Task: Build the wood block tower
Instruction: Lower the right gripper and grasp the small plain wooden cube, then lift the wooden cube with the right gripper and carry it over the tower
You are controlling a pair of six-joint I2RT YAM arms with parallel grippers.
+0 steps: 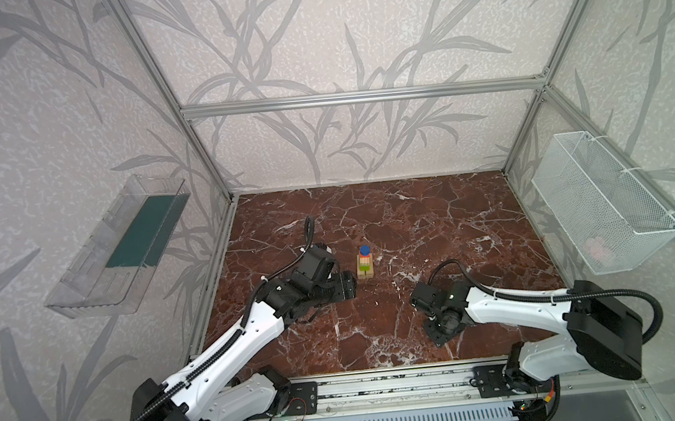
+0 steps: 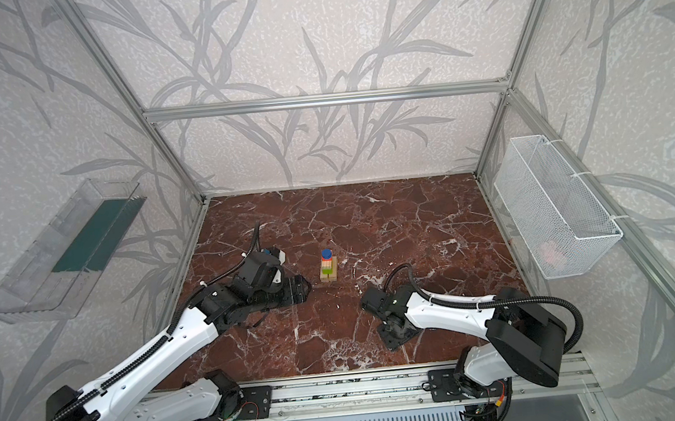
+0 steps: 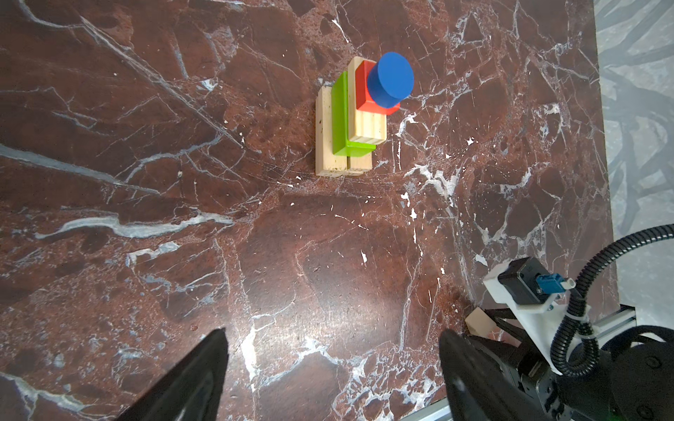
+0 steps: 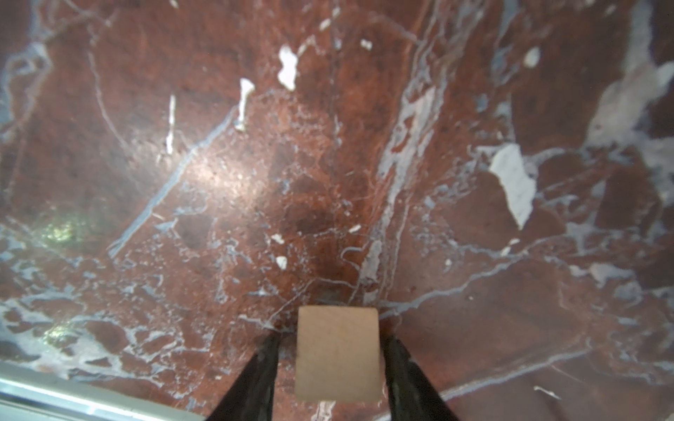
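Observation:
The wood block tower (image 1: 365,263) (image 2: 328,267) stands mid-table: light-wood planks (image 3: 330,160) at the base, then a lime-green brick (image 3: 341,116), another plank, a red cube (image 3: 364,89) and a blue disc (image 3: 390,78) on top. My left gripper (image 1: 346,288) (image 3: 333,331) hovers just left of it, open, with nothing between its fingers. Nearer the front right, my right gripper (image 1: 442,329) (image 4: 332,339) points down at the table. Its fingers (image 4: 262,371) press both sides of a natural-wood piece (image 4: 337,353) (image 3: 477,322).
A clear plastic tray (image 1: 118,247) hangs on the left wall and a white wire basket (image 1: 602,201) on the right wall. An aluminium rail (image 1: 384,382) carrying both arm bases runs along the table's front edge. Frame posts mark the back corners.

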